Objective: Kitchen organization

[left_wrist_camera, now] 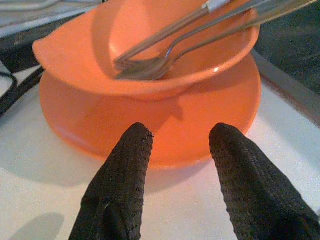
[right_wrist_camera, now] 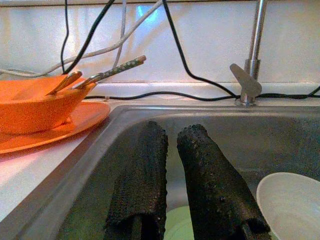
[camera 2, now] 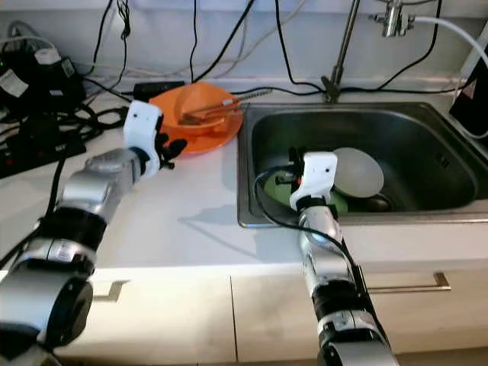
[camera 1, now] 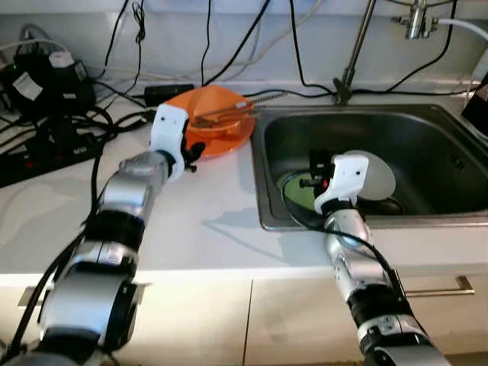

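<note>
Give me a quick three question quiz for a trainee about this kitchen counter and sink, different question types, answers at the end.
1. True or false: the orange bowl sits on the orange plate.
2. Which gripper is over the sink? A) left gripper B) right gripper
3. Fill in: the cutlery lies in the ____.

Key:
1. True. The bowl rests on the plate on the white counter.
2. B. The right gripper reaches into the sink above a green plate and a white plate, its fingers close together; the left gripper is open in front of the orange plate.
3. Orange bowl.
</note>
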